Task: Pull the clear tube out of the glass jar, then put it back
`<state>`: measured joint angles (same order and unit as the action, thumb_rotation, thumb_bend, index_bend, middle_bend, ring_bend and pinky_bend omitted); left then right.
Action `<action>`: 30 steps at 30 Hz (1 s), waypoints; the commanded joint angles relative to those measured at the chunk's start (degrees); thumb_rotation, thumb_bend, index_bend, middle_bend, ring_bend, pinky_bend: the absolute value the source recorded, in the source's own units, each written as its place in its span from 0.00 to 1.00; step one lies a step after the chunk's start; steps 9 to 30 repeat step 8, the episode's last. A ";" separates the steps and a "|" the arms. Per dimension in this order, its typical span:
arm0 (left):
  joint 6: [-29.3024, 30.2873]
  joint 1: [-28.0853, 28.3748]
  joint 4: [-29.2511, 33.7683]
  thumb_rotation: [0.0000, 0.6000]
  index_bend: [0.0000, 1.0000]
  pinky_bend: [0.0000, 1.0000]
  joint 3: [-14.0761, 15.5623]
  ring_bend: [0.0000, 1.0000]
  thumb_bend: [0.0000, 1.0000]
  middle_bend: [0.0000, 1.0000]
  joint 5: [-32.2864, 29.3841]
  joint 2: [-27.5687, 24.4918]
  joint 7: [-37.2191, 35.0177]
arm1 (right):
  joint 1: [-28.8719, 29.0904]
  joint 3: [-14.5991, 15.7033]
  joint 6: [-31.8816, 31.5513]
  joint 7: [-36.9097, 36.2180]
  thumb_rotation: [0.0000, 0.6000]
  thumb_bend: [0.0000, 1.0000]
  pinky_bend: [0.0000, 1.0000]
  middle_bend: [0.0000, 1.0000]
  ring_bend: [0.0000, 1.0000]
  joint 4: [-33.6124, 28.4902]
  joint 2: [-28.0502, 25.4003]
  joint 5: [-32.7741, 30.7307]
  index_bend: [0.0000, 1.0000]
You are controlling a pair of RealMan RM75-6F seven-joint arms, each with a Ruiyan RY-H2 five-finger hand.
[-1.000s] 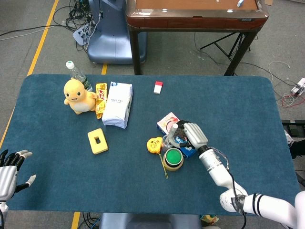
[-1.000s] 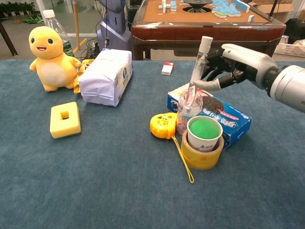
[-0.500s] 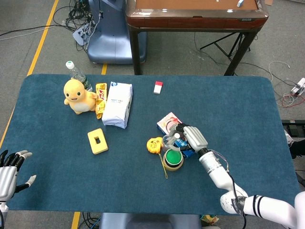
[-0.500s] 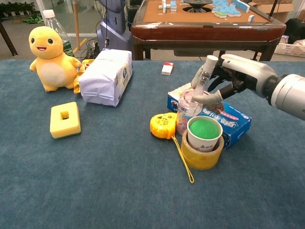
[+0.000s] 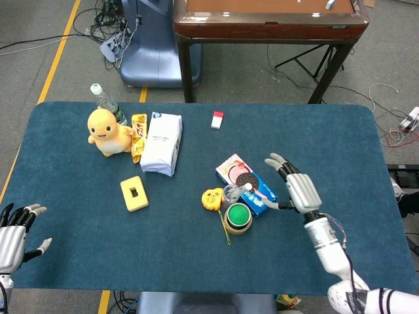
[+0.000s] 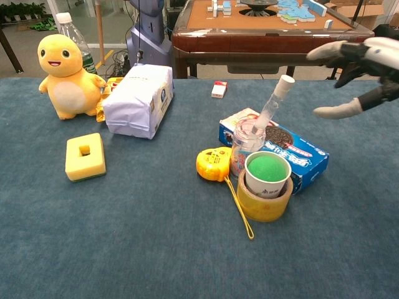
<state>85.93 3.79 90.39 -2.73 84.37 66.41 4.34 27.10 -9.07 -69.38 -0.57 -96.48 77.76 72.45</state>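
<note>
The clear tube (image 6: 273, 106) sits in the glass jar (image 6: 247, 144), lower end inside, white-capped top leaning up and to the right over the jar rim. Nothing's touching it. The jar stands on the blue table (image 6: 124, 237) w/ a blue cookie box (image 6: 299, 156) right behind it, a yellow pumpkin-shaped toy (image 6: 211, 163) just to its left and a cup w/ a green top (image 6: 267, 174) in front, that cup sitting inside a roll of yellowish tape (image 6: 262, 202).

Right hand (image 6: 358, 75) is up in the air to the right of the tube, well apart from it, fingers spread, thumb sticking out below, holding nothing. In the head view the same hand (image 5: 298, 186) shows palm-down beside the cookie box, fingers fanned out.

Left hand (image 5: 14, 229) is at the far left edge of the table, fingers apart, nothing in it; only the head view shows it.

Other stuff on the far-left part of the table: yellow plush toy (image 6: 65, 75) w/ a plastic bottle (image 6: 75, 34) behind it, a white bag (image 6: 138, 99) next to the plush, a snack pack (image 5: 138, 136) squeezed between them, a yellow sponge block (image 6: 85, 156) closer to the front. A small red-and-white box (image 6: 218, 89) lies near the back edge. Beyond the table there's a brown game table (image 6: 262, 28) w/ tiles on top
</note>
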 commanded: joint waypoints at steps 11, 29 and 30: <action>-0.48 0.82 0.72 1.00 0.25 0.02 -0.16 0.16 0.24 0.20 0.64 0.25 0.94 | -11.75 5.22 -11.64 6.79 1.00 0.24 0.22 0.14 0.11 -8.69 -11.82 0.26 0.15; -0.48 0.82 0.72 1.00 0.25 0.02 -0.16 0.16 0.24 0.20 0.64 0.25 0.94 | -11.75 5.22 -11.64 6.79 1.00 0.24 0.22 0.14 0.11 -8.69 -11.82 0.26 0.15; -0.48 0.82 0.72 1.00 0.25 0.02 -0.16 0.16 0.24 0.20 0.64 0.25 0.94 | -11.75 5.22 -11.64 6.79 1.00 0.24 0.22 0.14 0.11 -8.69 -11.82 0.26 0.15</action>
